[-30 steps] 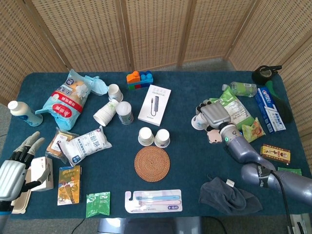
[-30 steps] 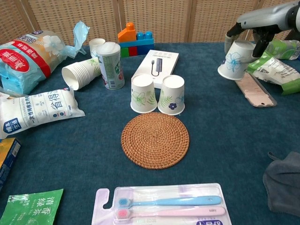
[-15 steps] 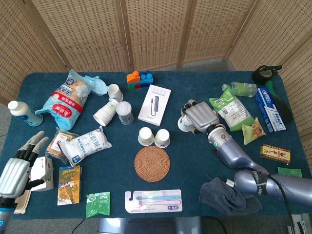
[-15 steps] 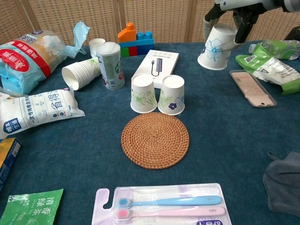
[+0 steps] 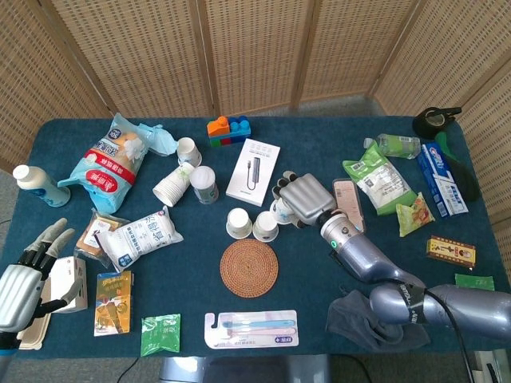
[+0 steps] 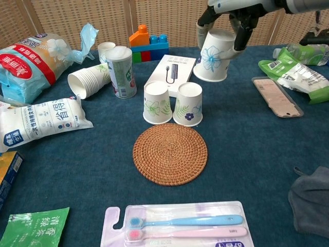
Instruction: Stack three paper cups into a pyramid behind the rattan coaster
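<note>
The right hand (image 6: 229, 15) is gripping a paper cup with a blue flower print (image 6: 213, 55), its fingers wrapping the cup's upper end while the cup is hanging mouth-down and slightly tilted above the counter (image 6: 267, 149). In the head view the same right hand (image 5: 302, 199) is covering most of this cup, which is sitting just to the right of the two standing cups. Those two cups, the left cup (image 6: 157, 102) and the right cup (image 6: 188, 104), are standing inverted and touching side by side directly behind the rattan coaster (image 6: 170, 153). The held cup is hovering above and to the right of this pair, in front of the white box (image 6: 170, 73). The left hand (image 5: 25, 275) is hovering over the near left edge of the counter with its fingers spread and holding nothing. A sleeve of spare cups (image 6: 89, 81) is lying on its side beside a green canister (image 6: 122, 71). A toothbrush pack (image 6: 180, 226) is lying in front of the coaster.
</note>
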### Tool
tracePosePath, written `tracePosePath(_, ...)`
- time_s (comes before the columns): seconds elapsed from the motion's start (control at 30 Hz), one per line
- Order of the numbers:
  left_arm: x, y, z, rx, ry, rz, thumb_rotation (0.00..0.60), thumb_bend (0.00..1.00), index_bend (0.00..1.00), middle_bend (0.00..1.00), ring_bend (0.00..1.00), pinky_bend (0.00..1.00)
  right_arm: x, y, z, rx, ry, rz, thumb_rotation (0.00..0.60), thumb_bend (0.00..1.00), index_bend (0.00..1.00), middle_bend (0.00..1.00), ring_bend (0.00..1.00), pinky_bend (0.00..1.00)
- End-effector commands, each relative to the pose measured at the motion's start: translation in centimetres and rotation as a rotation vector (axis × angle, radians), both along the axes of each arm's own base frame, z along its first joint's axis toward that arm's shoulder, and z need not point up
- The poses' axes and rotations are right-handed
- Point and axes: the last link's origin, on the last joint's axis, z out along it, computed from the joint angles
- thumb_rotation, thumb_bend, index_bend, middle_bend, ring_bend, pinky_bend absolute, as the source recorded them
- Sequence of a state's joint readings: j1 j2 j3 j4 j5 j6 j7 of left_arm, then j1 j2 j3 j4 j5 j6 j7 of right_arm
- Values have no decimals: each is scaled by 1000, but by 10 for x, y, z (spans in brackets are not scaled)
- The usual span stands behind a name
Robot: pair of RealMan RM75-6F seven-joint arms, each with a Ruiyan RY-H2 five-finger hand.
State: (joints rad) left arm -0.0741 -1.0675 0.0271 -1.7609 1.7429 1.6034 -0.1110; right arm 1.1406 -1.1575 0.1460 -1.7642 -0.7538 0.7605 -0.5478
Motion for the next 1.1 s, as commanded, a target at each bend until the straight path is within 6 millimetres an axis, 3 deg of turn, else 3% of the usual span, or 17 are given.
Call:
tracePosePath(0.03, -1, -1, 1, 2, 1, 6, 600, 400, 53, 0, 0, 191, 7, 0, -4, 15, -8, 17, 600, 417, 434, 289, 152, 551)
tracePosePath(0.67, -10, 0, 0, -1, -5, 38, 600, 401, 53, 0, 0, 191, 46, 0, -31, 73, 5, 81, 600, 412, 430, 287, 152, 551)
tracePosePath(1.1, -15, 0, -1, -4, -10, 51, 599, 400, 52, 0, 0, 191, 52, -5, -45, 66, 51, 77, 600, 404, 429, 286, 152, 550)
